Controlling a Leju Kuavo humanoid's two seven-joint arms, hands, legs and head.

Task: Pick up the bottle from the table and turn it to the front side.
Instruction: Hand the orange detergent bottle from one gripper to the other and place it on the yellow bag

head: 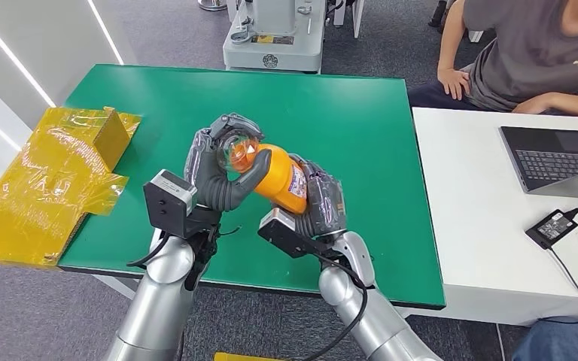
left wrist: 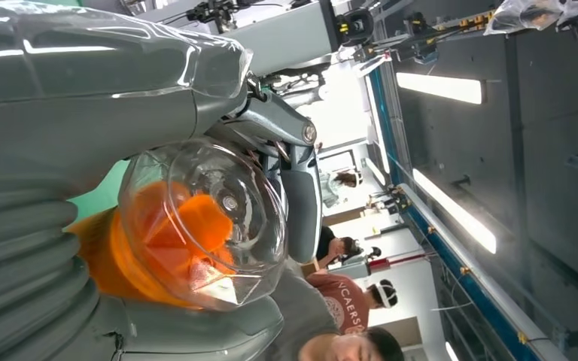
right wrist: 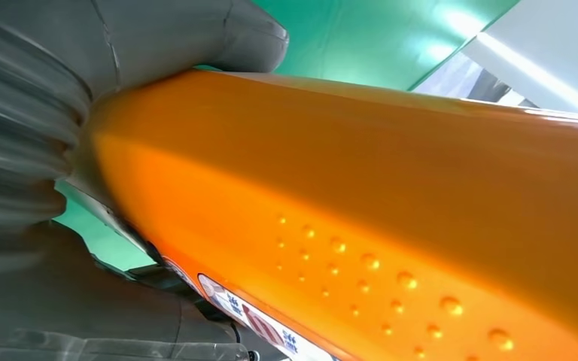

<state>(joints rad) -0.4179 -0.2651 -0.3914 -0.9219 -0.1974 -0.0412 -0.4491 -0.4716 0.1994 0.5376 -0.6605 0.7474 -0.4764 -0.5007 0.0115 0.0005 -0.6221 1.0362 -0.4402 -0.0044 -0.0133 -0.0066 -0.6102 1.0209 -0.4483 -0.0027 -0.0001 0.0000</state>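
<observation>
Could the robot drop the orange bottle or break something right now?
Maybe. The orange bottle is up off the green table, lying tilted between both hands. The left hand grips only the clear domed cap, which looks smooth, so it might slip or twist loose while turning. The right hand holds the bottle's other end; if either lets go early, the bottle could fall onto the table and roll towards the edge.

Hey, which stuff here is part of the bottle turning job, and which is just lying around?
Part of the job:
orange bottle
left hand
right hand
green table

Lying about:
yellow packaging
laptop
power adapter
</observation>
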